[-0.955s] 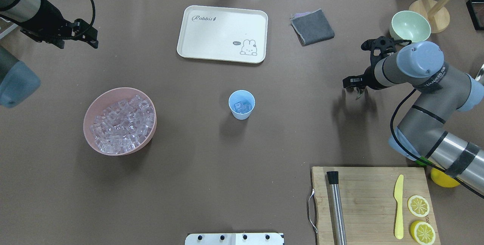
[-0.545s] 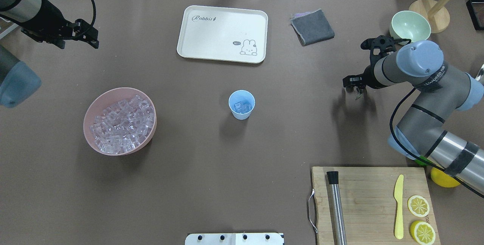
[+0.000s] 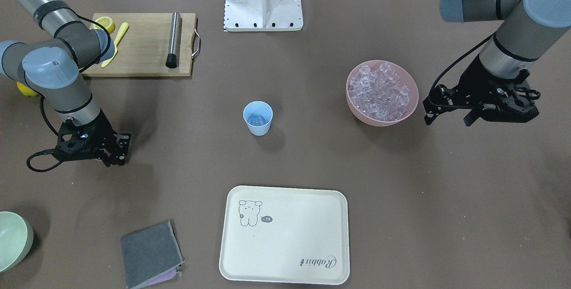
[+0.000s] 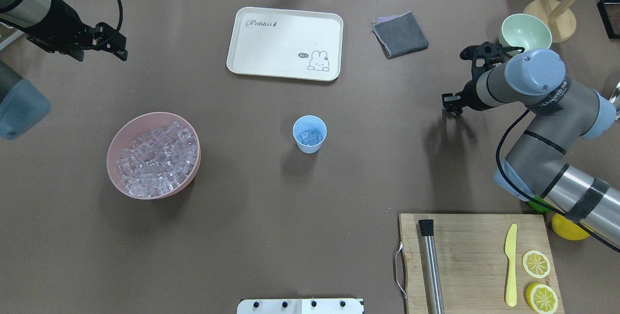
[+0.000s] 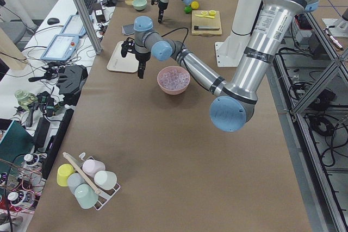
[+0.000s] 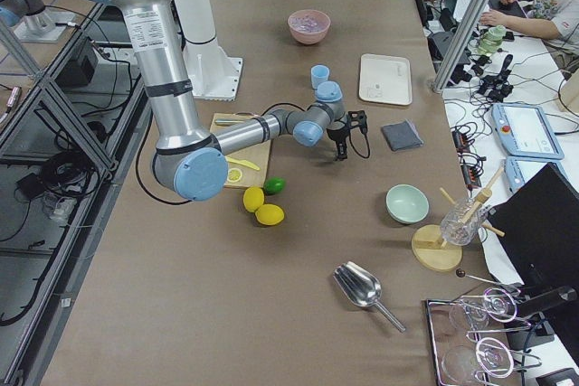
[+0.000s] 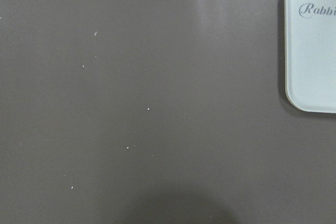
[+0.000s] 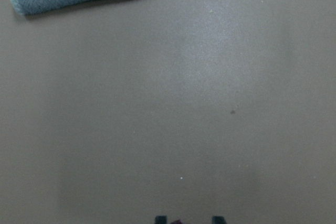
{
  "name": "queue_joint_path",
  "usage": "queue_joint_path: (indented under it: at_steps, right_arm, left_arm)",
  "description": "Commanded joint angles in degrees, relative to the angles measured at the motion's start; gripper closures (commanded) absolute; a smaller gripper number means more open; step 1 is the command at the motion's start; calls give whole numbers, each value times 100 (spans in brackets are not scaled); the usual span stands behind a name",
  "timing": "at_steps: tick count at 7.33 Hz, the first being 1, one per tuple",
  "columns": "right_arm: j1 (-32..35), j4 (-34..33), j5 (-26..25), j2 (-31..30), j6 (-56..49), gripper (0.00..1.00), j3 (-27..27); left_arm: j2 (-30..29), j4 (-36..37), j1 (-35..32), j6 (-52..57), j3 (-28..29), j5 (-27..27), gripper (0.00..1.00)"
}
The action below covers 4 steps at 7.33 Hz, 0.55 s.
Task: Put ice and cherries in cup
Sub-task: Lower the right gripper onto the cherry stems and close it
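Cherries (image 8: 176, 221) sit between the closing right fingers (image 8: 160, 219).

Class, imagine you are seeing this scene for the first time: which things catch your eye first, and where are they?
First, the pink bowl heaped with glittering ice, at the left of the overhead view. Next, the light blue cup alone at the centre, a few cubes already inside. Then the right gripper hovering off to the right, the cherries just showing between its fingertips.

Upright blue cup (image 4: 310, 148) mid-table holds ice (image 4: 309, 136) (more in pink bowl (image 4: 110, 159)); cherries (image 8: 176, 221) in closing right claw (image 8: 189, 220).
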Motion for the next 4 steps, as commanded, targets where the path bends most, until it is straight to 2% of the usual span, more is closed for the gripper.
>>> queue_joint_path:
  at_steps: [1,3,4]
  right_arm:
    - [27,3,7,7,29,87,33]
    - [19,12,7,7,20,100,60]
    - [28,-32,16,7,29,100,190]
  left_arm:
    - [41,0,-9,10,-53,0,3]
    - [85,0,-18,19,-71,0,3]
    - [85,0,-27,19,-54,-9,3]
